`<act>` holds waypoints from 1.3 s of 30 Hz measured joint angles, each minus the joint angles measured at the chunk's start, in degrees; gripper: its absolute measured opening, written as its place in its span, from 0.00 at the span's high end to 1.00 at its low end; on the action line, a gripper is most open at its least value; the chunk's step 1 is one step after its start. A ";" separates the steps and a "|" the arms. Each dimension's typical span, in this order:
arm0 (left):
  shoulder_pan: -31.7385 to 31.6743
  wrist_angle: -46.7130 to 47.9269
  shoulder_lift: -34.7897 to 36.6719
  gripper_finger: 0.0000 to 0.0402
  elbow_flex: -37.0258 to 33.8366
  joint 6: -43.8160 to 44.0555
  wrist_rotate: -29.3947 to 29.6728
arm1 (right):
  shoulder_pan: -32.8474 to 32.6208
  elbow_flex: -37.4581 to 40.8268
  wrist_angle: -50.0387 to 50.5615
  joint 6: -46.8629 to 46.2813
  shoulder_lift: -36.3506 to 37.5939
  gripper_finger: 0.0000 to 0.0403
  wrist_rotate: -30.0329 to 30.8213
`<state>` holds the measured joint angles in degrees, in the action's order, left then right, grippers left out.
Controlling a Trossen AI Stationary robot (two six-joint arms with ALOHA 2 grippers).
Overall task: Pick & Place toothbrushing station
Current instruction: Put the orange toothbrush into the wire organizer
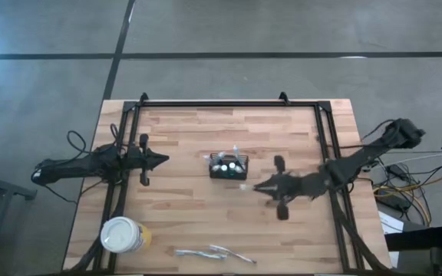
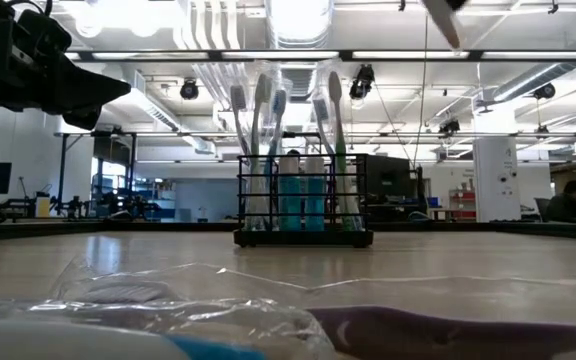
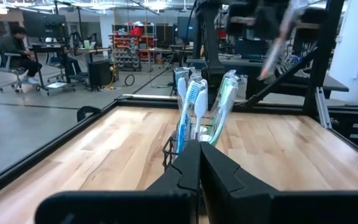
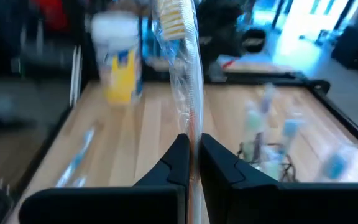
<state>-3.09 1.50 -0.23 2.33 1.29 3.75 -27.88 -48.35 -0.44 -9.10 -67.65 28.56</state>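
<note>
The wooden tabletop [image 1: 198, 222] carries everything here, and near its middle stands the black mesh caddy [image 1: 229, 168], upright and already crowded with toothbrushes whose heads rise well above its rim in the low view. Just beside it, on the robot's right, the right tool [image 1: 256, 186] is pinched shut on a wrapped toothbrush [image 4: 182, 68], gripped low on the handle so that most of its length stands free beyond the fingertips. That long free end is the main risk: it could swing or twist in the grip as the arm turns, and arrive at the caddy tilted. The clear wrapper adds a slippery layer, so the brush might slide through the pads. A compartment already full could block the handle, or the tip might catch the mesh rim and push or tip the light caddy. The brushes already standing could be knocked askew by the incoming one. The left tool [image 1: 163, 160] waits with its fingers pressed together on nothing, well clear on the other side. The white tub [image 1: 121, 234] and two more wrapped toothbrushes [image 1: 213, 252] lie near the front edge, out of the path.
</note>
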 joint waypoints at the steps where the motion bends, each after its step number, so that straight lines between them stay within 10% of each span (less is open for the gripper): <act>1: 0.00 0.00 0.00 0.98 0.00 0.33 -0.04 | 1.11 3.17 -3.46 -0.65 2.39 0.97 -0.39; 11: 0.00 0.00 0.00 0.98 0.00 -1.79 -0.04 | 8.50 26.12 -28.03 2.66 17.84 0.97 -8.30; 39: 0.00 -3.54 -0.01 0.98 0.00 -6.10 -0.04 | 8.79 47.88 -27.48 14.56 53.97 0.97 -7.90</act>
<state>-3.09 -2.04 -0.24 2.33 -4.81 3.70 -19.09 -0.47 -27.91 5.46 -13.68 20.66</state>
